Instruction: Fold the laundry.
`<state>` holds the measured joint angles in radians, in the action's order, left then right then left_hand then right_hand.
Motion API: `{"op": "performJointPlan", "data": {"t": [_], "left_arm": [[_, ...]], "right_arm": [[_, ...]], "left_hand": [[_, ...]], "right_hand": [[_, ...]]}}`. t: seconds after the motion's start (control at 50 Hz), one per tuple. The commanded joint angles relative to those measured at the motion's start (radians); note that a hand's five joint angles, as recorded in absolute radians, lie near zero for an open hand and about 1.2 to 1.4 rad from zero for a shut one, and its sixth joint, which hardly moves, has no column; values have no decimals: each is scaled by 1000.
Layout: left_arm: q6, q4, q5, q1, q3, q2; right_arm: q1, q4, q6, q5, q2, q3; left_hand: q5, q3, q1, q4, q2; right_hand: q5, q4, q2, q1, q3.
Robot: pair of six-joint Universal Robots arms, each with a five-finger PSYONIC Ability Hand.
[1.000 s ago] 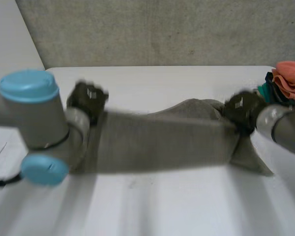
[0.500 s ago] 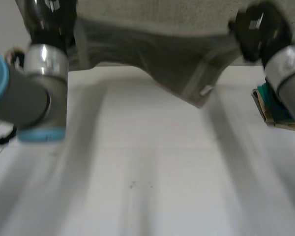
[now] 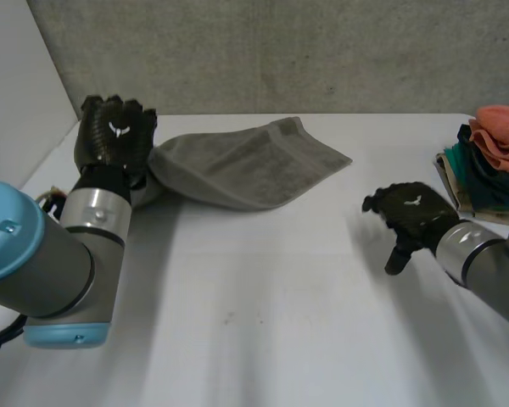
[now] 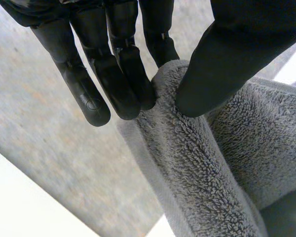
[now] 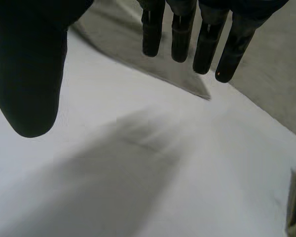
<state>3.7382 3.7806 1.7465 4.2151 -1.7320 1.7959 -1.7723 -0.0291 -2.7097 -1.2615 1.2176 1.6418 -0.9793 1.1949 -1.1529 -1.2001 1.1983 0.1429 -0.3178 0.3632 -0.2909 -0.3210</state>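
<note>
Grey towel (image 3: 246, 165) lies toward back of table (image 3: 280, 322), left end raised in hand. Appears loose, not folded: thick terry, hemmed edge, rounded near side, corners not squared. Judgement: no fold in yet; squaring and all folds left. Left hand (image 3: 110, 140) pinches towel's left end between thumb and fingers (image 4: 121, 74). Right hand (image 3: 411, 212) over bare table to right, fingers straight, empty, well apart from towel. Clothes stack (image 3: 492, 161) at far right.
</note>
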Motion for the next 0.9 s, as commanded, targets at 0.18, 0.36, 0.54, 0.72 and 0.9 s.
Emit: {"op": "performJointPlan", "data": {"t": [0.18, 0.36, 0.54, 0.72, 0.9], "left_arm": [[6, -39, -2, -126, 87, -110], [9, -79, -2, -158, 103, -228], [9, -125, -4, -179, 103, -360], [11, -160, -5, -187, 92, -469], [12, -171, -7, -173, 98, -474]], "right_arm": [[-1, -86, -249, -13, 11, -39], [-122, -158, -491, -12, -186, -266], [-193, -235, -502, -61, -470, -566], [-190, -232, -492, -101, -648, -746], [-155, -137, -411, 33, -520, -650]], "left_hand": [[-242, 201, -243, -196, 198], [-242, 201, -243, -196, 198], [-242, 201, -243, -196, 198], [-242, 201, -243, -196, 198], [-242, 201, -243, -196, 198]], "right_hand": [[-143, 143, -189, 116, 146], [-143, 143, -189, 116, 146], [-143, 143, -189, 116, 146], [279, -279, 234, -306, -276], [1079, -1079, 1033, -1105, -1075]]}}
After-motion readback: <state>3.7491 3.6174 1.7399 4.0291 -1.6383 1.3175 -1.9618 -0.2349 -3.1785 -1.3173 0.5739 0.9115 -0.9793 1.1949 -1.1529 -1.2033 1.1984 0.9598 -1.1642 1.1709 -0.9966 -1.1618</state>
